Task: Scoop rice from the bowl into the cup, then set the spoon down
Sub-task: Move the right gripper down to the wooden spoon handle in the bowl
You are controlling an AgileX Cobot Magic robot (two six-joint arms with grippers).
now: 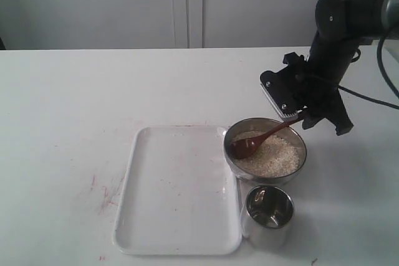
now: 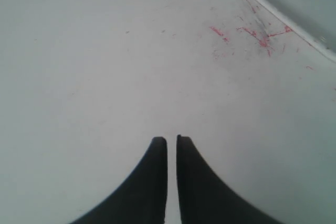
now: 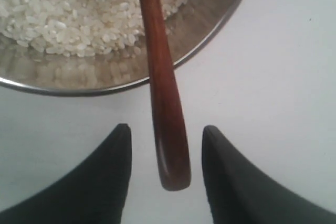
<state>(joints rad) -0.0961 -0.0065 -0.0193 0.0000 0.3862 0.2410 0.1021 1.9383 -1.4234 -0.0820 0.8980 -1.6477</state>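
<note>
Your right gripper [image 3: 167, 127] straddles the tail of the spoon [image 3: 160, 77] with its fingers wide. The handle lies between them, with a gap showing on each side, so nothing is gripped yet. The spoon lies propped in the bowl [image 1: 268, 179], its head down in the rice [image 1: 273, 157] and its handle leaning out over the rim toward you. The cup [image 1: 268, 216] stands just in front of the bowl, beside the tray [image 1: 177, 191], and looks empty, so you are likely at the pick-up, before any scoop. Next, close squarely on the handle. It is slim and rounded, so keep it centred or it may roll or twist out. Your left gripper [image 2: 171, 140] hangs over bare table [image 2: 105, 51], fingers nearly together, holding nothing.
</note>
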